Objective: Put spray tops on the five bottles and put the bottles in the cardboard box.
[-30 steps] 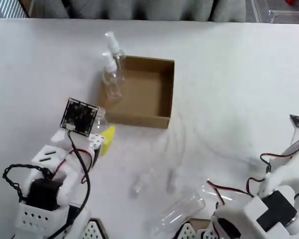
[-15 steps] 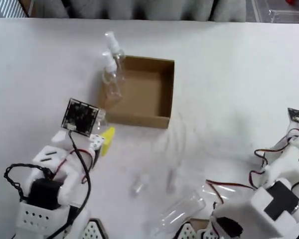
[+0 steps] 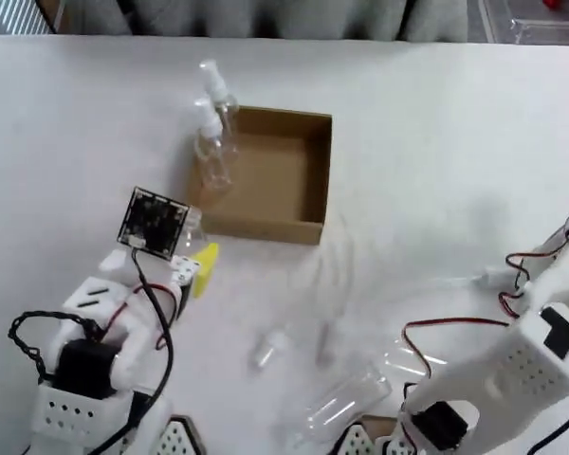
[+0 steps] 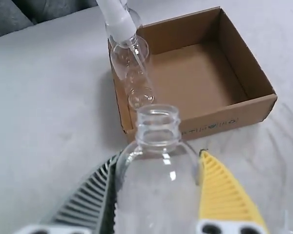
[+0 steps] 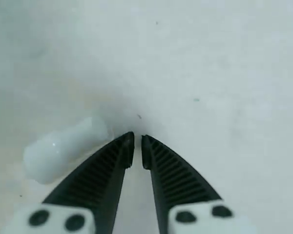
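Note:
An open cardboard box point(image 3: 275, 175) point(image 4: 200, 83) stands mid-table. Two clear bottles with white spray tops point(image 3: 211, 147) point(image 3: 218, 90) stand at its left wall; one of them point(image 4: 132, 63) looms close in the left wrist view. My left gripper point(image 4: 158, 195) is shut on a clear bottle without a top point(image 4: 157, 146) point(image 3: 192, 232), held just in front of the box's near left corner. My right gripper point(image 5: 136, 146) is low over the bare table at the right, shut with nothing between its fingers. A white spray top point(image 5: 63, 148) point(image 3: 493, 278) lies just beside its tips.
A clear bottle point(image 3: 346, 398) lies on its side near the front edge, between the two arm bases. Smaller clear pieces point(image 3: 266, 351) point(image 3: 324, 346) lie in front of the box. A clear plastic bin point(image 3: 536, 24) stands at the far right corner.
The right arm has swung out to the right and lowered toward the table beside the white spray top. The left arm and its bottle have kept still.

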Controlling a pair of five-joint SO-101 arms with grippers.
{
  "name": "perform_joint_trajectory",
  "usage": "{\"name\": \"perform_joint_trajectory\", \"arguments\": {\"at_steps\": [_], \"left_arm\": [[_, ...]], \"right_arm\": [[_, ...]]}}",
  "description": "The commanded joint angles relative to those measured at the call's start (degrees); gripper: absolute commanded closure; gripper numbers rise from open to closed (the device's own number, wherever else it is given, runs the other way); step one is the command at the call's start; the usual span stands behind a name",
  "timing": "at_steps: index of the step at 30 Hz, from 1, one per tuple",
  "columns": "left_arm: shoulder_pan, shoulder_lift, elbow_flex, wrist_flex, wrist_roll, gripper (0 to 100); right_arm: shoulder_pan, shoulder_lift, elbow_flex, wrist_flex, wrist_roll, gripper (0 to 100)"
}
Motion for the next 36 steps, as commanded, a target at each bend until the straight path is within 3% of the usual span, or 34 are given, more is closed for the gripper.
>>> {"name": "perform_joint_trajectory", "arguments": {"at_steps": [1, 13, 25, 31, 36], "left_arm": [[-0.7, -0.8, -0.3, -1.5, 0.6, 98], [-0.7, -0.8, -0.2, -1.5, 0.5, 98], [-0.7, -0.8, -0.3, -1.5, 0.4, 98], [-0.7, -0.8, -0.3, -1.5, 0.4, 98], [-0.7, -0.8, -0.3, -1.5, 0.4, 98]], "right_arm": [[-3.4, 1.7, -9.9, 5.2, -2.8, 98.1], [-13.5, 8.5, -23.8, 15.3, -9.8, 98.1], [-14.1, -2.4, -23.2, 31.8, -9.8, 98.1], [-14.3, -16.8, -5.8, 24.1, -9.7, 97.5], [-14.5, -22.3, 6.2, 12.9, -11.7, 87.8]]}}
